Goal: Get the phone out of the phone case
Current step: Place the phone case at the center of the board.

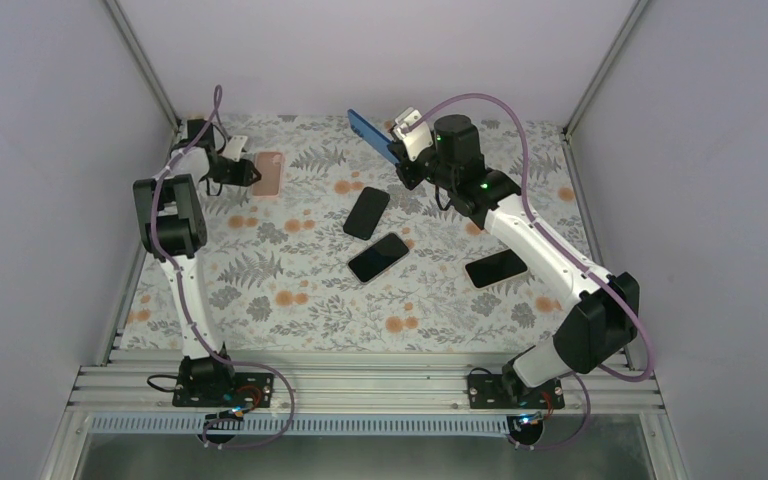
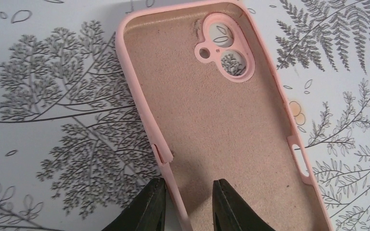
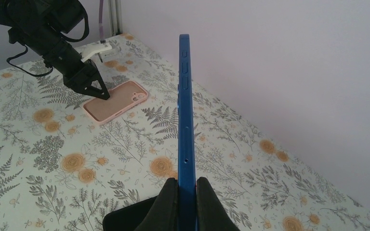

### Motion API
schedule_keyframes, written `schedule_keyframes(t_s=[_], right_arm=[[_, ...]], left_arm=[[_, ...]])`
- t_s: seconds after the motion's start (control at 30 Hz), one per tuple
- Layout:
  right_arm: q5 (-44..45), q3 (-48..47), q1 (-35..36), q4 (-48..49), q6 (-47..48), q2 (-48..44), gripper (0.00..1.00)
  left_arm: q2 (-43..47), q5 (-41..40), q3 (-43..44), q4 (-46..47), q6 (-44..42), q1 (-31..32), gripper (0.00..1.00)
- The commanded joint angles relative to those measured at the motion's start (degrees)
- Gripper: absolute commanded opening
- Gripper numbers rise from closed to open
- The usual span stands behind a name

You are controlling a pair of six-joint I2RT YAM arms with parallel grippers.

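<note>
Grip: right gripper (image 3: 187, 180) pinches rigid, probably slick blue slab phone (image 3: 185, 96) across its faces; left gripper (image 2: 189, 183), jaws spread, straddles soft pink silicone case (image 2: 221, 120) wall.

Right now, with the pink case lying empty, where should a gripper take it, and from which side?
Take the pink case by a long side wall, from above, one finger inside, one outside. It lies flat, open side up, so only the raised rim offers a pinch. The left gripper straddles that wall, jaws open.

robot lab cell: plain white walls (image 1: 30, 120), aluminium frame (image 1: 360, 382), floral-cloth table (image 1: 300, 310).
</note>
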State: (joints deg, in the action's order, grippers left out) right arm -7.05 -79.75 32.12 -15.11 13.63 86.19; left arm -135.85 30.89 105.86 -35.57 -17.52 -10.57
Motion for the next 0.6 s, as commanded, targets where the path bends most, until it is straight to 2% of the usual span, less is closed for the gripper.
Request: schedule_keyframes(t_s=[0.0,0.23,0.47,0.57], right_arm=[[-1.3,0.1,-0.2,3.6,-0.8,-2.0,0.04],[-1.4,0.3,-0.2,3.5,-0.8,-2.0,0.04],[-1.8,0.5,-0.2,3.7,-1.0,-1.9,0.04],[-2.0,0.4,-0.2,3.7,-1.1,-1.8,0.04]], left_arm=[[-0.9,-1.6,-4.1,-2.0,0.4,2.0,0.25],[1.1,0.1,-8.9,1.2,4.1,3.4,0.25],[0.0,-1.9,-6.9,1.3,4.9,3.5,0.25],[-1.2,-5.5,-5.1,1.3,6.4,3.4,0.26]])
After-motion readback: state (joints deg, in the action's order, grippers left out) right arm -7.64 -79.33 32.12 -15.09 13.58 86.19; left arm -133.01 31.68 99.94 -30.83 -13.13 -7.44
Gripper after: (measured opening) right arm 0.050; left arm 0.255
